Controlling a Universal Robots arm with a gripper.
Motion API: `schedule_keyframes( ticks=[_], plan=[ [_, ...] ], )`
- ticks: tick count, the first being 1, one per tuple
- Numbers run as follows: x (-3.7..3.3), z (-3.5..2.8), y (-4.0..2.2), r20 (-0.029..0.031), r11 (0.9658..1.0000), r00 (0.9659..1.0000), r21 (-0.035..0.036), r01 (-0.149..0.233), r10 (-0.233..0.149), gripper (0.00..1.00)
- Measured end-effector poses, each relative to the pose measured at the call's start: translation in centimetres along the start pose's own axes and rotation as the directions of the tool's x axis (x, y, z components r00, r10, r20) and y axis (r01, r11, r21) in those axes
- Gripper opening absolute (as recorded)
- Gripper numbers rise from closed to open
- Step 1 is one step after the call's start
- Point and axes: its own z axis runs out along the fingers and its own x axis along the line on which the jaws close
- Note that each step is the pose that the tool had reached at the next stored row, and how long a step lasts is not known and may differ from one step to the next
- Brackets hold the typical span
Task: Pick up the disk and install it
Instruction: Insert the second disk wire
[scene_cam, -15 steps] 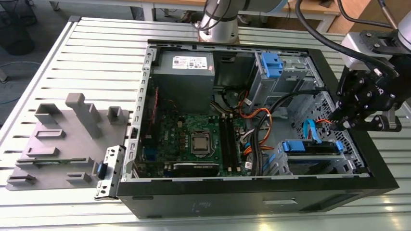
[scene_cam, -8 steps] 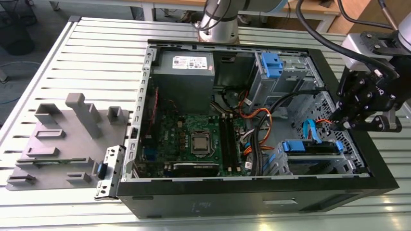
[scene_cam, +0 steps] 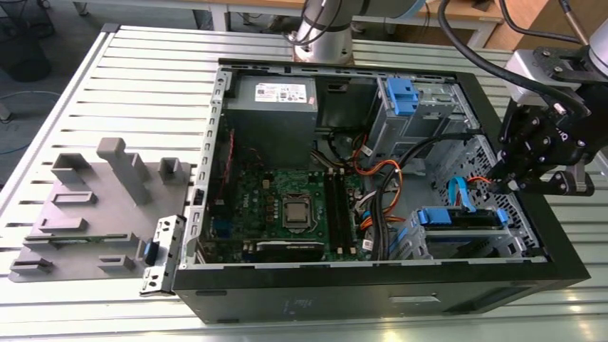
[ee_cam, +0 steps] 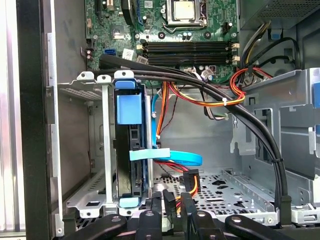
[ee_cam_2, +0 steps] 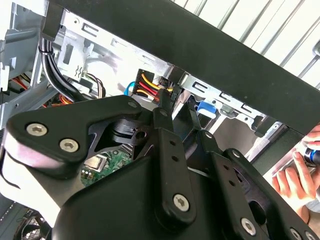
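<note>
The disk (ee_cam: 129, 150), a drive in a bright blue bracket, stands slotted in the metal drive cage (ee_cam: 95, 195) inside the open computer case; in the exterior view the disk (scene_cam: 460, 217) sits low at the case's right. My gripper (ee_cam: 174, 197) hangs just outside the cage, apart from the disk, part open with nothing seen between its fingers. A black connector (ee_cam: 191, 181) with red and yellow wires lies right past the fingertips. In the exterior view my gripper (scene_cam: 513, 187) hovers over the case's right wall, and in the second wrist view my gripper (ee_cam_2: 177, 107) points at the wired connector (ee_cam_2: 150, 85).
A light blue flat cable (ee_cam: 170, 156) and thick black cable bundle (ee_cam: 250, 125) cross the bay beside the disk. Another blue bracket (scene_cam: 401, 96) sits in the upper bay. A grey fixture block (scene_cam: 95, 206) lies left of the case. A person's hand (ee_cam_2: 295, 180) is outside the case.
</note>
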Motion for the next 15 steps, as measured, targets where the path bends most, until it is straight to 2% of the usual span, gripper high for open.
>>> schedule_keyframes(
  ticks=[2,3,4,5,12,15],
  plan=[
    [0.0,0.0,0.0,0.0,1.0,1.0,0.0,0.0,0.0,0.28],
    [0.0,0.01,0.0,0.0,1.0,1.0,0.0,0.0,0.0,0.22],
    [0.0,0.01,0.0,0.0,1.0,1.0,-0.0001,0.0,0.0,0.22],
    [0.0,0.01,0.0,0.0001,1.0,1.0,0.0,0.0,0.0,0.16],
    [0.0,0.03,0.02,0.0003,1.0,1.0,0.0,0.0,0.0,0.16],
    [0.04,0.02,0.47,0.0002,1.0,1.0,0.0008,0.0,0.0,0.16]
  ],
)
